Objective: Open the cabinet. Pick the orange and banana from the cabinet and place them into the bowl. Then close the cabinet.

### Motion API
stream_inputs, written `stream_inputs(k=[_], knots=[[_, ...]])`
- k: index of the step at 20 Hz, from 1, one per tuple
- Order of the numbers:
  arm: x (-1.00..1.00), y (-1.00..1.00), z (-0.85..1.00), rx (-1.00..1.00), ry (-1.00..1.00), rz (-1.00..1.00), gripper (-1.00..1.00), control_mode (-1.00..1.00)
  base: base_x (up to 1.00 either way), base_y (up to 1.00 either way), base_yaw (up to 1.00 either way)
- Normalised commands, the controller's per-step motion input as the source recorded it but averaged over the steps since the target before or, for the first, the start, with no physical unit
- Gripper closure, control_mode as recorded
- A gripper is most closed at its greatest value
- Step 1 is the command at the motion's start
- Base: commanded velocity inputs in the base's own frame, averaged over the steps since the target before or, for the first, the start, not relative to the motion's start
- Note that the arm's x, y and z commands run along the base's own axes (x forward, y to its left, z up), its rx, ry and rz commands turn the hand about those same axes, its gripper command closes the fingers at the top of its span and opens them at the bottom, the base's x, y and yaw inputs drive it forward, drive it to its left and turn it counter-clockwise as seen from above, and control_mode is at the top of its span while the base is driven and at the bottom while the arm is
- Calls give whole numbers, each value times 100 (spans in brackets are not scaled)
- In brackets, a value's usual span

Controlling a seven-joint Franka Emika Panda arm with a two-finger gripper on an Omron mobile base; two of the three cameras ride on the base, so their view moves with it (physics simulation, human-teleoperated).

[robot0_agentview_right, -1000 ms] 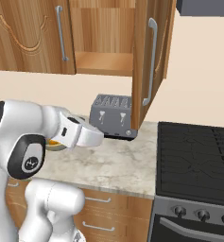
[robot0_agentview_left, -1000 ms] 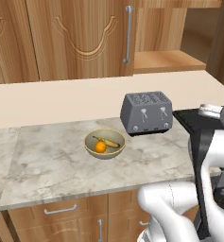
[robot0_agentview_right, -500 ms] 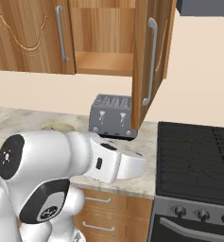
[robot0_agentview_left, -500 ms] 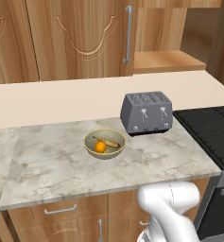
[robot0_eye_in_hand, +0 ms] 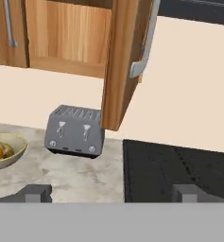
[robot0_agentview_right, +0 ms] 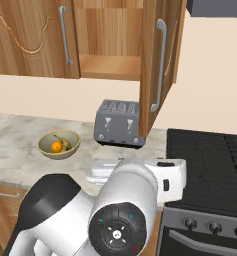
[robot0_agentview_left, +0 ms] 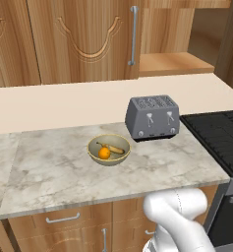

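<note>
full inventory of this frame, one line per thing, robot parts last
cabinet: 1, brown wood, on wall; right door swung open, left door shut
bowl: 1, olive-tan, on counter left of toaster
orange: 1, orange, in bowl
banana: 1, yellow-brown, in bowl beside orange
toaster: 1, grey, on counter under cabinet
counter: 1, marbled grey
stove: 1, black, right of counter
gripper: 1, dark tips, open, empty, high in front of the counter

Kitchen, wood wall cabinet (robot0_agentview_right: 110, 40), marble counter (robot0_agentview_left: 64, 177), toaster (robot0_agentview_left: 153, 117), black stove (robot0_agentview_right: 210, 160)
</note>
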Motion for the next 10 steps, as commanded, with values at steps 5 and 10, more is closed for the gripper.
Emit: stream_inputs(k=[5,10], knots=[[27,-1,26,27,0,33,-100,-100,0,0,0],[36,1,49,21,-1,28,-100,-100,0,0,0]])
